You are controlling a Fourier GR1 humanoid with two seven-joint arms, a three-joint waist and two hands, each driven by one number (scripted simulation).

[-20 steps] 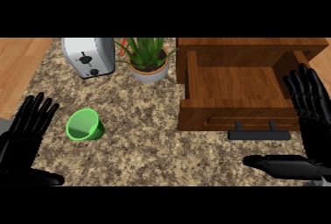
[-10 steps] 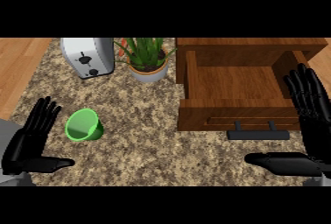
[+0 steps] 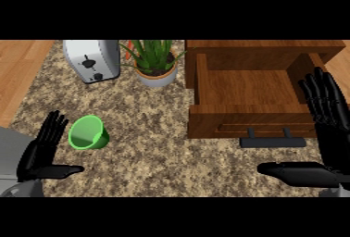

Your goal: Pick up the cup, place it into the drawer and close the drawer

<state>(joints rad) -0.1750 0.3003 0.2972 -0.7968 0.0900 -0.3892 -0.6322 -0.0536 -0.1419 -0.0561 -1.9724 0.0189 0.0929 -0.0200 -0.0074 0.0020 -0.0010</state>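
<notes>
A green cup (image 3: 89,133) stands upright on the speckled counter at the left, its mouth facing up. My left hand (image 3: 42,152) is open just left of the cup, fingers straight and pointing up, thumb out to the right; it does not touch the cup. The wooden drawer (image 3: 256,88) stands pulled out at the upper right, with a dark handle (image 3: 272,141) on its front and nothing inside. My right hand (image 3: 327,125) is open at the right edge, fingers up beside the drawer's right side.
A silver toaster (image 3: 93,60) stands at the back left. A potted plant (image 3: 156,62) in a white pot sits between the toaster and the drawer. The counter (image 3: 164,152) ends at the left, where wooden floor shows.
My left hand has moved right and up toward the cup, now close beside it. The right hand and the cup have stayed put.
</notes>
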